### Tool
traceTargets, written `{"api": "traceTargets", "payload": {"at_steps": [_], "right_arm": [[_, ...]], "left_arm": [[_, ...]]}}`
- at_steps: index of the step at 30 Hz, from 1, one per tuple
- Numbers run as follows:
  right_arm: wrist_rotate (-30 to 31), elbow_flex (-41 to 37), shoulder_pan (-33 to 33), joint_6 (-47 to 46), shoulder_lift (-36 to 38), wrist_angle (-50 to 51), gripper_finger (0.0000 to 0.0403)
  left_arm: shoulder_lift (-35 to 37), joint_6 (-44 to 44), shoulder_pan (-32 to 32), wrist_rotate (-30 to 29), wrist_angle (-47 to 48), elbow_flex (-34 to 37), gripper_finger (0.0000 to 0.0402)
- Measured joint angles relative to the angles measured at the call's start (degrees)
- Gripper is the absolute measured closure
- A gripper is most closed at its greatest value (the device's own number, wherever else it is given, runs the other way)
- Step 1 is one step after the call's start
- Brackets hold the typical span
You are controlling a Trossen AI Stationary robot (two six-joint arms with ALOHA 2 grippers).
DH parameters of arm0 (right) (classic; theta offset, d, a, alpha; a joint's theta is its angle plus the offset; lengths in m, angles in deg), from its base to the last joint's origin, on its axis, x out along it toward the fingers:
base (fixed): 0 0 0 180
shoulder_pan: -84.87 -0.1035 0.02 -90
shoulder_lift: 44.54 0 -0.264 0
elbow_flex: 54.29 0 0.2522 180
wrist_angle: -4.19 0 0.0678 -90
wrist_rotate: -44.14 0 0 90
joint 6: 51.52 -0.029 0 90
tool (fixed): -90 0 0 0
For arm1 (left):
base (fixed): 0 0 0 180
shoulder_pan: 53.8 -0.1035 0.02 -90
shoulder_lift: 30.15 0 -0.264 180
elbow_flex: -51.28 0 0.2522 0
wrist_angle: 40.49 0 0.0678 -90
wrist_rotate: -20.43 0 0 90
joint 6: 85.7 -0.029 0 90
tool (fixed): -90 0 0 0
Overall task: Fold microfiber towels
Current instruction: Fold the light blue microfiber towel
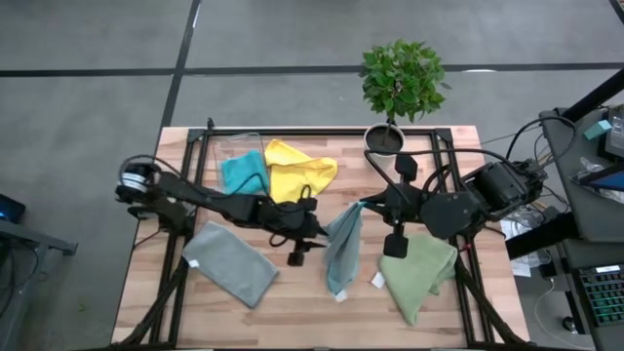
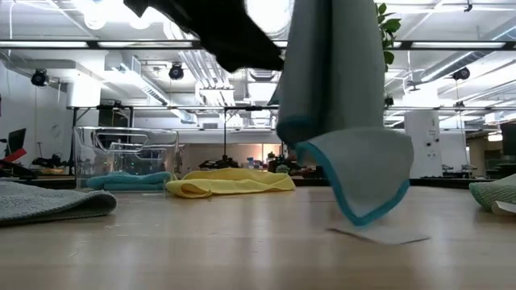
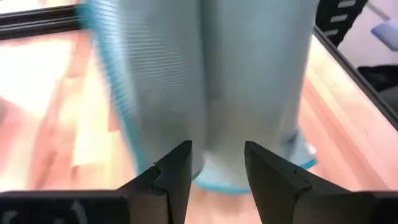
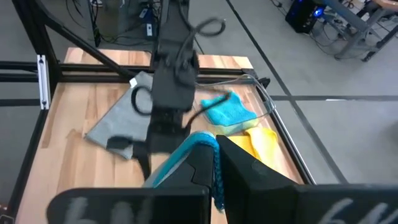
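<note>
The soft light blue microfiber towel [image 1: 343,246] hangs long-axis vertical at the wooden table's [image 1: 292,312] middle, pinched shut at its top corner by the right gripper [image 1: 366,206]. The left gripper [image 1: 317,232], jaws part-open and empty, faces it just beside, nearest its free edge.

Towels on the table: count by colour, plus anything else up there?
Grey towel: 1
Teal towel: 1
Yellow towel: 1
Light blue towel, hanging from the right pincer: 1
Olive green towel: 1
Clear plastic bin: 1
Potted plant: 1
Total: 7
</note>
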Motion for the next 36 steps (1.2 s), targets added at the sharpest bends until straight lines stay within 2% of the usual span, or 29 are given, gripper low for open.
{"api": "traceTargets", "payload": {"at_steps": [4, 7, 15, 19, 25, 29, 32, 36], "right_arm": [[0.0, 0.0, 0.0, 0.2, 0.0, 0.0, 0.0394], [-0.1, 0.0, 0.0, 0.4, 0.0, 0.0, 0.0394], [-0.1, 0.0, 0.0, 0.4, 0.0, 0.0, 0.0394], [-0.1, 0.0, 0.0, 0.4, 0.0, 0.1, 0.0394], [-0.1, 0.0, 0.0, 0.4, 0.0, 0.0, 0.0394], [-0.1, 0.0, 0.0, 0.4, 0.0, 0.0, 0.0394], [-0.1, 0.0, 0.0, 0.4, 0.0, 0.0, 0.0394], [-0.1, 0.0, 0.0, 0.4, 0.0, 0.0, 0.0394]], "left_arm": [[2.9, -1.0, -0.3, 0.0, -0.2, 0.6, 0.0265], [3.3, -2.3, -1.2, 0.0, -3.5, 1.4, 0.0248], [3.1, -2.6, -5.4, 0.0, -12.2, 6.2, 0.0155], [3.0, -3.5, -7.1, -0.2, -21.1, 10.2, 0.0124], [-0.9, -3.5, -8.7, -0.2, -32.7, 12.7, 0.0119], [-4.6, -3.5, -8.7, 0.6, -35.8, 12.0, 0.0119], [-6.5, -3.5, -8.6, 4.2, -35.3, 12.0, 0.0122], [-6.8, -3.5, -8.0, 7.6, -33.0, 12.3, 0.0152]]}}
